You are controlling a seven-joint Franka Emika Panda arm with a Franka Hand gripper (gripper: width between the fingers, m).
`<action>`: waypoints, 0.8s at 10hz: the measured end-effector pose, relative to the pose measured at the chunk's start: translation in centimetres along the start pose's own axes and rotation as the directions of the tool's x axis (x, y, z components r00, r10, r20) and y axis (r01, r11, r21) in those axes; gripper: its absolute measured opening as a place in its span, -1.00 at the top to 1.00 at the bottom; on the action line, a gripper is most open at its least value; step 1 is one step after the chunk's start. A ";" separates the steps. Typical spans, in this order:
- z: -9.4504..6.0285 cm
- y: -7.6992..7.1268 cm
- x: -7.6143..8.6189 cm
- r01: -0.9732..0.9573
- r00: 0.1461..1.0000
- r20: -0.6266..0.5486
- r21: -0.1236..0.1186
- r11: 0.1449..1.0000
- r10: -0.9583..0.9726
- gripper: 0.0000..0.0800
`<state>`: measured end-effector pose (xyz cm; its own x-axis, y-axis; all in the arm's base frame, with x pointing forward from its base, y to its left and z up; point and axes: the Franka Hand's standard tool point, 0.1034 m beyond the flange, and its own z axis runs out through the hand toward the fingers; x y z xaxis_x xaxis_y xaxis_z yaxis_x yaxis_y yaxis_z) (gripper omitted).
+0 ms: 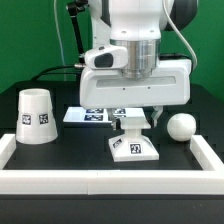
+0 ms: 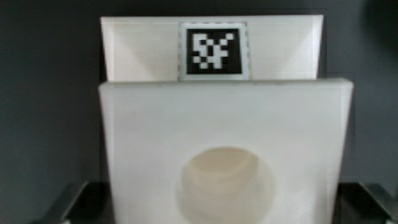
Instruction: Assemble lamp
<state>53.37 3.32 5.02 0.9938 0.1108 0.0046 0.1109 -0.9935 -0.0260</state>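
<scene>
Fingers (image 2: 71, 206) stand spread, one on either side of the base (image 1: 133, 148), which lies directly between and below them. The pads bear on its flanks. The gripper (image 1: 135, 120) hangs vertically over the part, and the wrist view shows the base filling the gap from one finger to the other. Its open socket (image 2: 231, 180) lies nearest the camera and its tag (image 2: 214, 50) sits on the far step. The base rests flat on the black table (image 1: 80, 142), squarely aligned to the fingers, not skewed. It is roughly square in plan, so no long axis governs the grasp, and the axis that matters is the upright one through the socket. Judgement: the coming move turns on this centring, and the jaws, closed across the flanks, already hold the part with no sideways correction needed. Outward from the gripper, the bulb (image 1: 181, 126) sits loose on the table to the exterior view's right of the base, near it but apart. The shade (image 1: 37, 115) stands wide end down well off to the exterior view's left. The marker board (image 1: 100, 115) lies flat behind the base. A low white wall (image 1: 110, 182) borders the table on the near side. Neither bulb nor shade is fitted, so assembly appears to be at an early step
</scene>
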 end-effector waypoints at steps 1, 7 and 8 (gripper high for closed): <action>0.0 -0.7 1.4 0.002 1.000 -0.015 0.002 1.000 -0.002 -0.34; 0.0 -4.0 6.5 -0.014 0.997 -0.071 0.008 1.000 0.014 -0.34; 0.1 -4.8 7.2 -0.023 0.997 -0.078 0.011 1.000 0.023 -0.34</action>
<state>60.02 8.89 5.12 0.9930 0.0850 0.0819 0.0883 -0.9954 -0.0368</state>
